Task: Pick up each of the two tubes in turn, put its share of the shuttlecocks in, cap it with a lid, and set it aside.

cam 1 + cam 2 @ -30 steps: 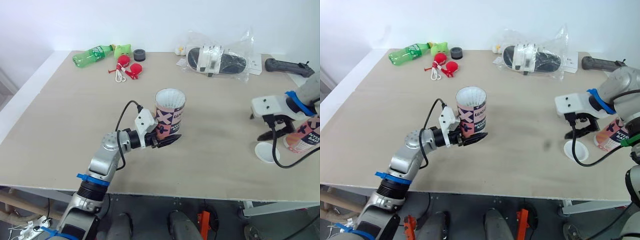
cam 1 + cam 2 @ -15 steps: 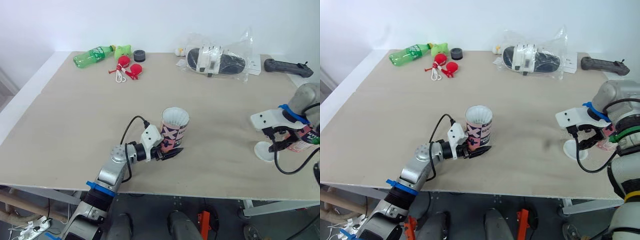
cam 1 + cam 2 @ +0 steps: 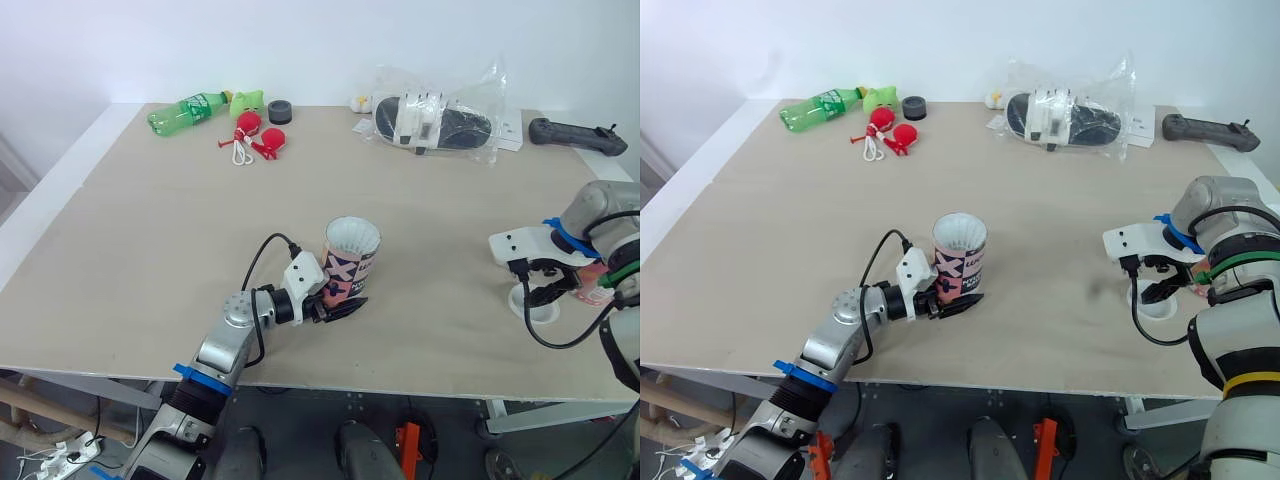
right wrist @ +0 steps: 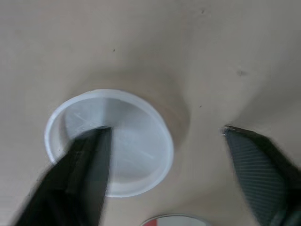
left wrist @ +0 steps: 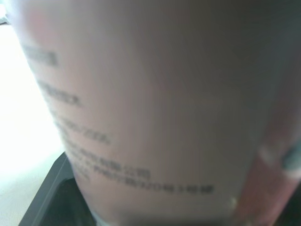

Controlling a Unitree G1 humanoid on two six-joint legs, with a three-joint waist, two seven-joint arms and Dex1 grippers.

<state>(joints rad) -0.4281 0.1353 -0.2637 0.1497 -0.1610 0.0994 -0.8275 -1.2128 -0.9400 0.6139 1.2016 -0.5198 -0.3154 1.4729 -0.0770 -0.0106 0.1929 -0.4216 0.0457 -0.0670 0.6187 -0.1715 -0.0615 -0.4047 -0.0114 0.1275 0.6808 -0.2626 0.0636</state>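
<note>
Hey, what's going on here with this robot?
The left gripper is shut on a pink tube, held upright near the front edge of the table, white shuttlecocks showing at its open top. The right gripper hangs open over a white lid on the table, one finger above it, one beyond its rim; no cap on yet.

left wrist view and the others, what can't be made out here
Left wrist view: the print on the held tube is blurred, too close to read.
Eye views: the second tube is mostly hidden behind the right arm; capped or not, cannot tell.
Right wrist view: one finger of the right gripper covers part of the lid; contact cannot be judged.
</note>
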